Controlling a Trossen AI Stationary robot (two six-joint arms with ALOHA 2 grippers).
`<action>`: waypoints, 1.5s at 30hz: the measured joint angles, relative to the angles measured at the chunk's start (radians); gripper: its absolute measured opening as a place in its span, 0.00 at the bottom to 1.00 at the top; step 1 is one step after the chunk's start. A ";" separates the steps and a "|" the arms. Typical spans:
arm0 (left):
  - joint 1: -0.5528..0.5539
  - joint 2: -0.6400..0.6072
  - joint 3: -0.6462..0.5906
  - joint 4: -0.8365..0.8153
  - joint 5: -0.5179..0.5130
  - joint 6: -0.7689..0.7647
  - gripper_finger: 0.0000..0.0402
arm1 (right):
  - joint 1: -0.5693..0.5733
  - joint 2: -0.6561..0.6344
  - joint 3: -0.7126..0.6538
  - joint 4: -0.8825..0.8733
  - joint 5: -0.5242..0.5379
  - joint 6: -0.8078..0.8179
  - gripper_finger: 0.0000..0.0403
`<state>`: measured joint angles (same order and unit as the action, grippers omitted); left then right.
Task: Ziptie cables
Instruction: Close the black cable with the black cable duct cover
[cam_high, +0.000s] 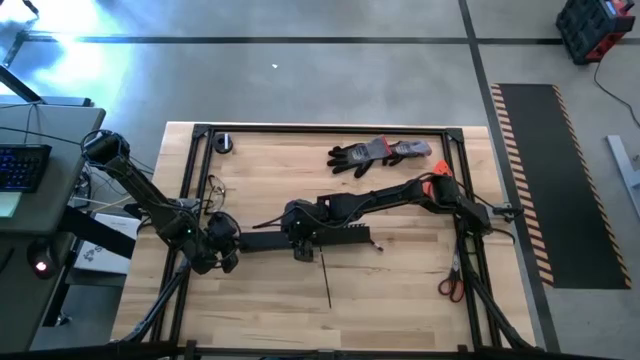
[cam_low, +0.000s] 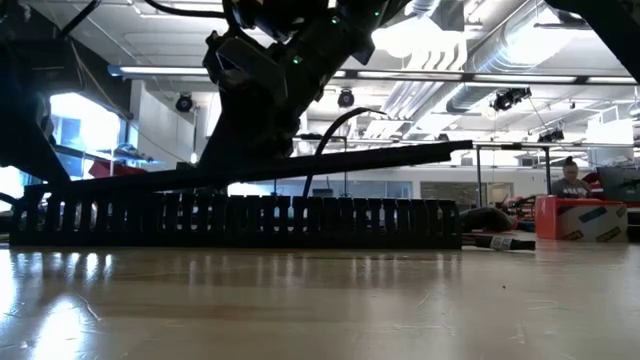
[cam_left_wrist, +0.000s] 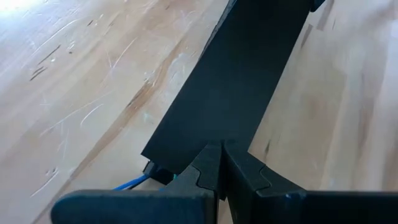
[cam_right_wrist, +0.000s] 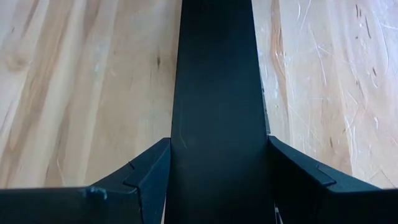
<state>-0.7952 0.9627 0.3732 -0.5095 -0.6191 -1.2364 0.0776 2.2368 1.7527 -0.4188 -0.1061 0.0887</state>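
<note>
wooden plank surface (cam_high: 400, 290) with a black metal frame around it. left pincer (cam_high: 226, 250) sits at the left-middle of the surface, fingers (cam_left_wrist: 245, 177) pressed together at the end edge of the flat plain black strip (cam_left_wrist: 239, 87) (in the left wrist view the tips meet right at the strip's edge; a true pinch on it cannot be told). right pincer (cam_right_wrist: 217, 180) is near the surface centre, spread around the same flat strip, one finger on each long edge, strip running between them. in the low view the strip (cam_low: 300, 165) is tilted, one end up, above the long black comb-toothed slotted bar (cam_low: 240, 220), which lies flat on the surface. from above, the slotted bar (cam_high: 345, 236) lies just beside the right pincer.

the cables: thin loose wires (cam_high: 214, 190) lie curled on the surface near the frame's left side, apart from both pincers. a thin blue wire (cam_left_wrist: 132, 182) shows just under the strip's end in the left wrist view.

also on the surface: dark work gloves with grey cuffs (cam_high: 375, 153) at the far side, red-handled scissors (cam_high: 452, 285) by the right frame rail, a small round dark object (cam_high: 223, 143) in the far left corner, a thin dark stick (cam_high: 327, 279) near the middle. a person (cam_low: 572, 180) shows far back in the room.
</note>
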 joint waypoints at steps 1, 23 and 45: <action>0.000 0.000 0.000 0.001 -0.001 0.005 0.00 | 0.000 0.000 0.000 0.002 0.001 0.000 0.51; 0.010 -0.002 0.062 -0.100 0.010 0.061 0.00 | 0.002 0.015 0.000 0.091 -0.016 -0.017 0.51; 0.008 0.008 0.031 -0.086 -0.005 0.033 0.00 | 0.002 0.033 0.000 0.086 -0.020 0.000 0.51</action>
<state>-0.7872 0.9702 0.4046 -0.5951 -0.6239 -1.2030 0.0792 2.2700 1.7527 -0.3328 -0.1257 0.0890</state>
